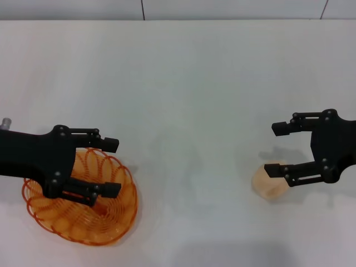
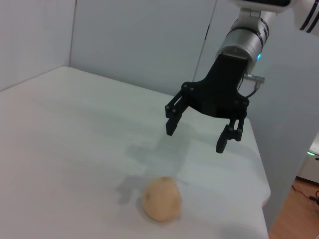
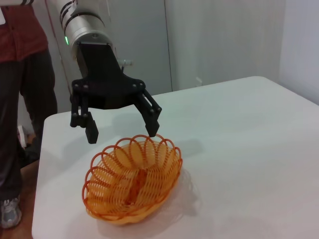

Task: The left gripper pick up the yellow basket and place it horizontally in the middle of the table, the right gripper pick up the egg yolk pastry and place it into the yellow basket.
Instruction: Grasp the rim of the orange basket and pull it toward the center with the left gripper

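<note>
On the left of the white surface (image 1: 183, 83), the yellow basket (image 1: 83, 207) sits near the front edge, well to the left of the surface's middle. The left end effector (image 1: 112, 167) hangs just above the basket, its two black fingers spread wide and holding nothing; the right wrist view shows it (image 3: 122, 130) clear of the basket (image 3: 133, 179), with one fingertip close over the far rim and the other beyond the rim. To the right of the basket, well apart across bare surface, the egg yolk pastry (image 1: 268, 181) rests on the surface. The right end effector (image 1: 276, 149) is over the pastry, released and spread wide; the left wrist view shows it (image 2: 198, 138) raised above the pastry (image 2: 162, 199), not touching.
</note>
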